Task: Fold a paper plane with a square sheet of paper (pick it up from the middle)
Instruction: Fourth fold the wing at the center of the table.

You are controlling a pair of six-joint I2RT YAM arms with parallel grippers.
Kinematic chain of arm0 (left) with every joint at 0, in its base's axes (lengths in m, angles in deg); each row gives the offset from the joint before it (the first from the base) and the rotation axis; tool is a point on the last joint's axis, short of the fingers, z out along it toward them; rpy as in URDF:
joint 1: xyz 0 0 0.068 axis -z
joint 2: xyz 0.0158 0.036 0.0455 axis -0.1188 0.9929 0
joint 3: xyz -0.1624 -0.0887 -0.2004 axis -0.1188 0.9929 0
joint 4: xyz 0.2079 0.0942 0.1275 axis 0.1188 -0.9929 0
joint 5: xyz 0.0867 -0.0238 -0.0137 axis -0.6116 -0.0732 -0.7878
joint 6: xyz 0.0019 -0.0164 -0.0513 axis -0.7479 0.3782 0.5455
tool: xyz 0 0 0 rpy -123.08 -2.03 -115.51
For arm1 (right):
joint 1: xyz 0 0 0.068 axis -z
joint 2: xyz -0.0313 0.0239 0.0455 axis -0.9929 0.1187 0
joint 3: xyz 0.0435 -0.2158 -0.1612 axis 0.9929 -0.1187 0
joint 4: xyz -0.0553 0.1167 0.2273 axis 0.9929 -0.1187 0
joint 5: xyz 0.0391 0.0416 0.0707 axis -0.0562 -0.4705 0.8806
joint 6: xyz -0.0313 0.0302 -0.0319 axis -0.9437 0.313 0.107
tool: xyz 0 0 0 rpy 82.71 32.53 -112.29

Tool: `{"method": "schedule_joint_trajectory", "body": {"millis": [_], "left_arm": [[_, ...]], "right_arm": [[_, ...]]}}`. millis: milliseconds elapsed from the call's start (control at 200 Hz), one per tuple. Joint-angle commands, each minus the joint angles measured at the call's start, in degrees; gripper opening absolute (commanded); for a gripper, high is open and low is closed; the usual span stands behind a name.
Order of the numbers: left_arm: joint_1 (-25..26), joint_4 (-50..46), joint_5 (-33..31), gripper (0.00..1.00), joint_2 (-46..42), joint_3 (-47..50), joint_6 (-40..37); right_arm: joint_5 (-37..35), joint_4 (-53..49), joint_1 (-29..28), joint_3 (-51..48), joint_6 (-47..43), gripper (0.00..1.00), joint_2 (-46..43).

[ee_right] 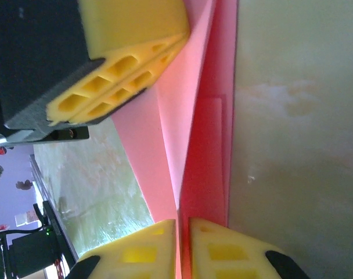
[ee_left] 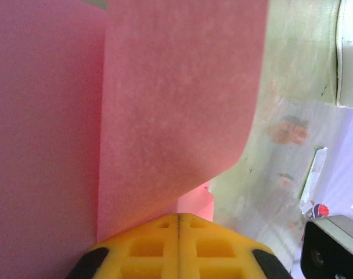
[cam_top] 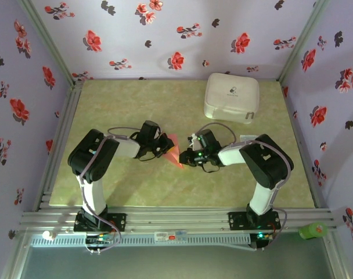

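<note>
Square sheet of paper (cam_top: 173, 149) hangs between the two grippers over the table (cam_top: 136, 104), well apart from the white case (cam_top: 231, 97), to that case's left and on its near side, toward the arm bases. It is no longer flat. The wrist views show it bent into at least two layers, with a crease line between them.

The left gripper (ee_left: 178, 235) is pinched closed, its yellow fingers (ee_left: 147, 250) pressed flat together with no gap, and the pink paper rises straight out of them and curves away. It holds the sheet on the side farther from the case.

The right gripper (ee_right: 183, 238) meets the sheet from the case's side. Its pads stand only a slit apart and the folded edge runs into that slit. Whether they truly pinch it or merely bracket it, I cannot tell.

The crease runs lengthwise from the right pads toward the closed tips of the left gripper, so the paper's long axis lies roughly along the line joining the two grippers. Both arms are right at the sheet and neither is nearer than the other.

I judge the fold to be well along, with a pointed dart shape already. The coming move probably depends on one gripper keeping the crease taut while the other shifts along it. The case sits far enough off that it should not hinder either arm, and nothing lies between it and the paper.
</note>
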Motion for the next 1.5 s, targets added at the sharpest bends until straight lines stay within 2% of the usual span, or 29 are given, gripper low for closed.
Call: {"method": "schedule_joint_trajectory", "body": {"millis": [0, 185, 455, 840, 930, 1035, 1310, 1390, 1495], "left_arm": [[0.3, -3.7, -0.7, 0.06, 1.8, 0.2, -1.7], [0.3, -3.3, -0.7, 0.06, 2.1, 0.4, -1.5], [0.3, -3.2, -0.8, 0.06, 2.0, 0.5, -1.4], [0.3, -3.0, -0.8, 0.06, 2.0, 0.8, -1.3], [0.3, -3.0, -0.9, 0.06, 2.0, 0.9, -1.3], [0.3, -3.0, -0.9, 0.06, 2.0, 0.9, -1.3], [0.3, -3.0, -0.9, 0.06, 2.2, 0.7, -1.2], [0.3, -3.0, -0.9, 0.06, 2.2, 0.7, -1.2], [0.3, -3.0, -0.9, 0.05, 2.0, 0.8, -1.1]], "right_arm": [[0.3, -7.8, 0.1, -0.9, -1.1, 0.11, -1.3], [0.2, -10.1, 0.1, -0.6, -2.2, 0.07, -1.3], [0.9, -12.7, 0.1, -0.2, -2.5, 0.11, -2.2], [2.0, -15.2, 0.1, -0.5, -3.6, 0.07, -1.8], [2.4, -15.7, 0.1, -0.6, -3.7, 0.11, -2.2], [2.9, -17.1, 0.1, -0.1, -4.1, 0.11, -2.5], [0.1, -22.1, 0.1, 1.2, -7.2, 0.08, -2.2], [0.3, -22.0, 0.1, 1.1, -7.3, 0.05, -2.2], [0.7, -22.6, 0.1, 1.2, -7.5, 0.10, -2.3]]}}
